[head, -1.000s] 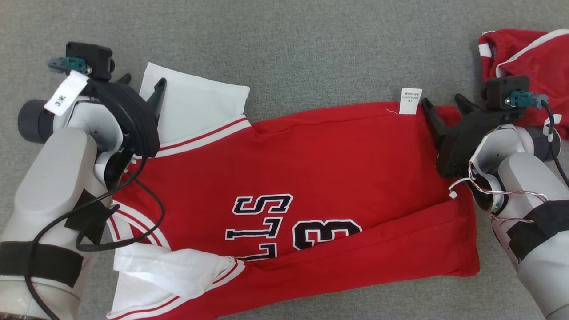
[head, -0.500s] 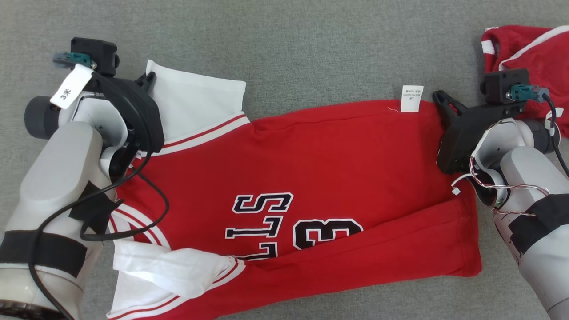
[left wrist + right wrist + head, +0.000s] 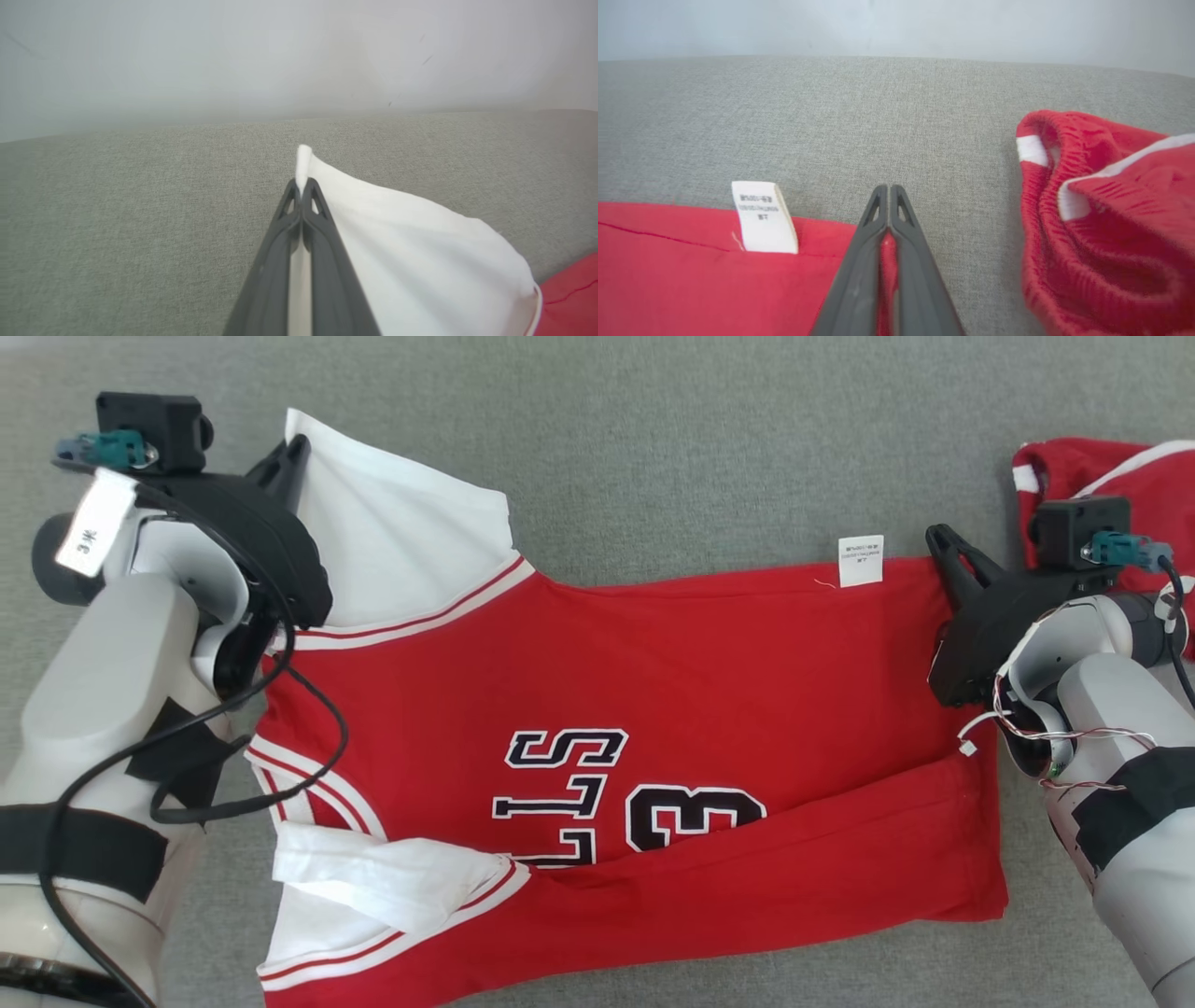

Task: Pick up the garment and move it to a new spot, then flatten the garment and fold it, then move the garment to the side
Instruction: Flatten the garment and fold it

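**Two grippers pinching the jersey's far edge**

Two corners are being held at once. The left gripper (image 3: 294, 448) is clamping the tip of the white sleeve (image 3: 401, 541); in the left wrist view its fingers are pressing together with a strip of white cloth showing between them. The right gripper (image 3: 938, 537) is closing on the far hem corner, just beside the label (image 3: 860, 560), and the right wrist view is showing a sliver of red caught between its closed fingers.

The jersey (image 3: 653, 709) is lying spread across the grey surface (image 3: 653, 429), print up, collar end toward the left arm and hem toward the right. Its near long edge is already lying turned over the bottom of the print. A second red piece, seemingly shorts (image 3: 1111, 476), is sitting bunched just beyond the right gripper, apart from the jersey.

Judging by this, the folding step is under way, with the far edge about to be brought over. The next move is calling for both arms lifting together and travelling toward the robot evenly, keeping the edge taut so the sleeve is tucking in and not bunching. The right arm is needing to stay clear of the shorts.
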Robot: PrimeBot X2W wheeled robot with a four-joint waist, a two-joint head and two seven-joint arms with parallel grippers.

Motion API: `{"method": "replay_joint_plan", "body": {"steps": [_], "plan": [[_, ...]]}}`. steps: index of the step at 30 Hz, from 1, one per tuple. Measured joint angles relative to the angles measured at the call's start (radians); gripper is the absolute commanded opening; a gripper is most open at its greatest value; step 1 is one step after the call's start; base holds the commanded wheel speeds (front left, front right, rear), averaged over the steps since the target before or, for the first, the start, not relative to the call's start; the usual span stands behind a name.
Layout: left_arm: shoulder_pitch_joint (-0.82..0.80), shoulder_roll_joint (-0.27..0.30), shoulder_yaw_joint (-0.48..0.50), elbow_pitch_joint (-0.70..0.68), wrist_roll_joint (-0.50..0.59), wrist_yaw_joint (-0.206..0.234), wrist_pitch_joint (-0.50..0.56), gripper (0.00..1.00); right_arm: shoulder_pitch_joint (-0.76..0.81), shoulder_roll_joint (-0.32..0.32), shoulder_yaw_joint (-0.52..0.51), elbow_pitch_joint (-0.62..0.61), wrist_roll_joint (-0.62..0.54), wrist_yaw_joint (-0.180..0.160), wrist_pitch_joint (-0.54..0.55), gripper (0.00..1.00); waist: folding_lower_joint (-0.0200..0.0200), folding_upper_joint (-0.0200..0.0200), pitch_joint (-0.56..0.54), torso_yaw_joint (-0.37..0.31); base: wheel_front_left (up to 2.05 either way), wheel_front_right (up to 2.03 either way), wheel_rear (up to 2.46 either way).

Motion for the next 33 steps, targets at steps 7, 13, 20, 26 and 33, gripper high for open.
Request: {"method": "replay_joint_plan", "body": {"steps": [7, 13, 20, 26, 33], "plan": [[0.034, 0.011, -0.037, -0.016, -0.044, 0.0, -0.039, 0.0, 0.0, 0.0, -0.012, 0.019, 0.005, 0.012, -0.048, 0.0, 0.0, 0.0, -0.041, 0.014, 0.0, 0.0, 0.0], [0.078, 0.025, -0.089, -0.063, -0.071, 0.0, -0.07, 0.0, 0.014, -0.001, -0.032, 0.031, 0.052, 0.036, -0.081, 0.0, -0.0001, 0.0, -0.084, 0.026, 0.0, 0.0, 0.0], [0.169, 0.081, -0.17, -0.182, -0.149, 0.0, -0.117, 0.0, 0.091, -0.014, -0.052, 0.0, 0.122, 0.068, -0.121, 0.0, -0.0001, 0.0, -0.139, 0.036, 0.0, 0.0, 0.0], [0.27, 0.152, -0.257, -0.324, -0.231, 0.0, -0.14, 0.0, 0.172, -0.043, -0.019, -0.043, 0.153, 0.071, -0.12, 0.0, -0.0001, -0.0002, -0.186, 0.04, 0.0, 0.0, 0.0], [0.377, 0.256, -0.385, -0.481, -0.308, 0.0, -0.129, 0.0, 0.283, -0.113, 0.089, -0.141, 0.231, 0.07, -0.072, 0.0, -0.0002, -0.0001, -0.227, 0.042, 0.0, 0.0, 0.0]]}}
